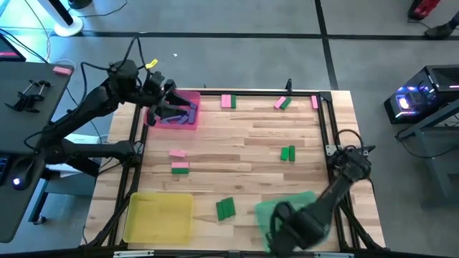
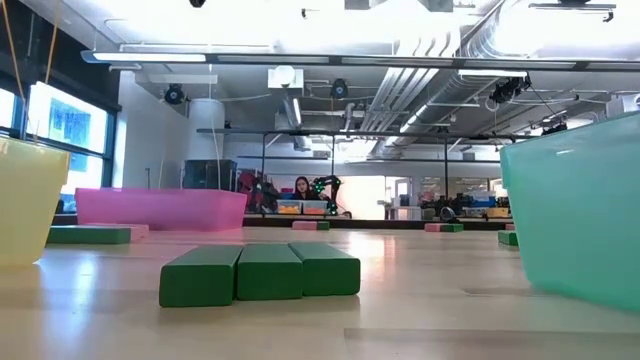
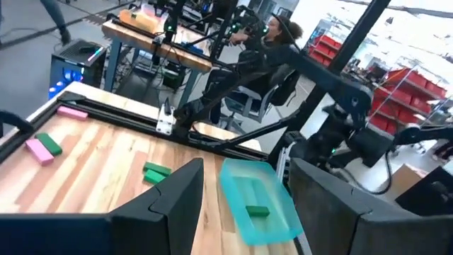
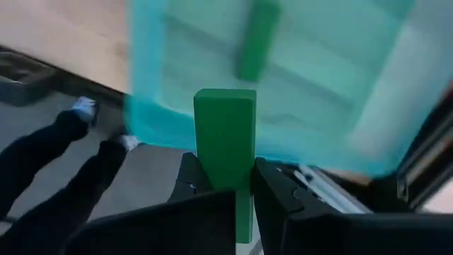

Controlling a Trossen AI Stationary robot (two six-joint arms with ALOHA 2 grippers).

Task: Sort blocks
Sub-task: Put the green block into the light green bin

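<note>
Right gripper [image 4: 225, 185] above green tray [image 4: 333, 78], fingers pinching one green block [image 4: 225, 138] between them; block stands out forward past fingertips, over tray edge. Another green block [image 4: 255, 39] lies inside same tray. Left gripper [image 1: 166, 107] over pink tray [image 1: 188, 123] at far left of table, fingers spread, nothing between them. Other pink and green blocks scattered on table [image 1: 237, 154], three green ones [image 2: 260, 273] side by side near yellow tray [image 1: 159, 217].

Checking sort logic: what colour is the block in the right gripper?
Green. The right gripper is shut on a green block above the green tray; clearest in the right wrist view.
</note>
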